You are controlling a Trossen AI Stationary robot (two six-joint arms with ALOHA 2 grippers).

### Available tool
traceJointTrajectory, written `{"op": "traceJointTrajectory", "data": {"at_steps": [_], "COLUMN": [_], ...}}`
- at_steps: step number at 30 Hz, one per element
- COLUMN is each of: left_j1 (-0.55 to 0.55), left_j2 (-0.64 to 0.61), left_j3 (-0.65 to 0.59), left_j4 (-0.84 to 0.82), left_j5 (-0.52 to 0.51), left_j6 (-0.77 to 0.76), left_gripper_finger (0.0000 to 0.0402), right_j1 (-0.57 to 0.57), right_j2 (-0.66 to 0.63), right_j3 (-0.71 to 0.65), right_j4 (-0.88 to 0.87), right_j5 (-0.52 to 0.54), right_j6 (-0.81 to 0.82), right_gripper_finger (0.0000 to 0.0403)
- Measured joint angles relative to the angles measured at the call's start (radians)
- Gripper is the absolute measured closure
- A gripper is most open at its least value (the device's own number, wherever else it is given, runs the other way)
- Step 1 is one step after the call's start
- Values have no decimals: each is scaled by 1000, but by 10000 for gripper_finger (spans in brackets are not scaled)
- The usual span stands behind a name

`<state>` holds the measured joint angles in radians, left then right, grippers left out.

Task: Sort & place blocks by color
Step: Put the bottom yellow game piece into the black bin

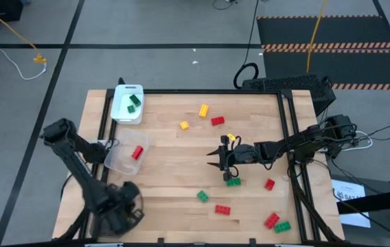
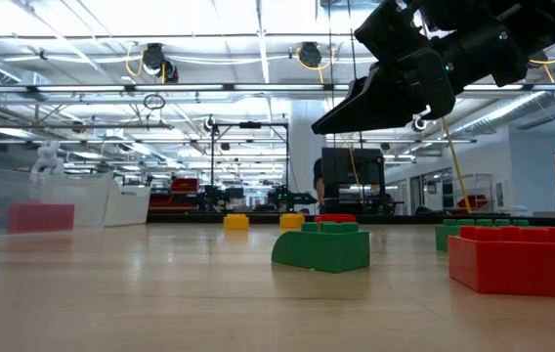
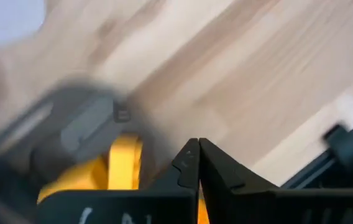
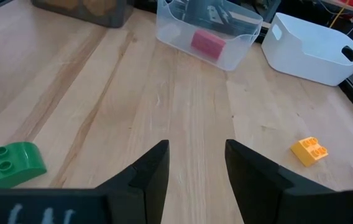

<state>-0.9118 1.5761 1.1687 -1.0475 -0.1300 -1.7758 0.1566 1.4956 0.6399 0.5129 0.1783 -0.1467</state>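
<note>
We see the right gripper (image 1: 217, 159) up in the air over the middle of the table (image 1: 174, 199). Its fingers (image 4: 153, 171) are partly open, with a gap between them, and they hold nothing. We pick the clear tray (image 1: 125, 155) as our landmark. It sits near the left edge of the table, and one red block (image 1: 137, 152) lies inside it. The right gripper is well to the right of the clear tray.

A green block (image 1: 233, 182) lies on the table just beside the right gripper, on the side nearer the front edge. In the right wrist view this green block (image 4: 5, 163) lies off to one side of the fingers, not between them. A yellow block (image 4: 309, 150) lies on the other side, also apart from the fingers. Only bare wood shows in the gap.

The white tray (image 1: 127, 104) stands just behind the clear tray and has a green block (image 1: 134, 102) in it. More red, green and yellow blocks lie far to the right of the clear tray.

The left gripper (image 3: 196, 163) is by the front left corner of the table, nearer us than the clear tray. Its fingers are shut tight together with nothing between them.
</note>
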Motion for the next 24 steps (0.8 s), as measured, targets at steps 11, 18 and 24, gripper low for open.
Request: {"op": "traceJointTrajectory", "data": {"at_steps": [11,18,24], "left_j1": [290,400,482], "left_j2": [0,6,6], "left_j3": [0,0,0], "left_j4": [187,462,454], "left_j5": [-92,-97,-167], "left_j6": [611,1060,1216], "left_gripper_finger": [390,390,389], "right_j1": [0,0,0], "right_j2": [0,-83,-283], "right_j3": [0,-1,-1], "right_j4": [-1,-130,-319], "right_j5": [0,13,168], "right_j6": [3,32,142], "right_gripper_finger": [252,252,252]}}
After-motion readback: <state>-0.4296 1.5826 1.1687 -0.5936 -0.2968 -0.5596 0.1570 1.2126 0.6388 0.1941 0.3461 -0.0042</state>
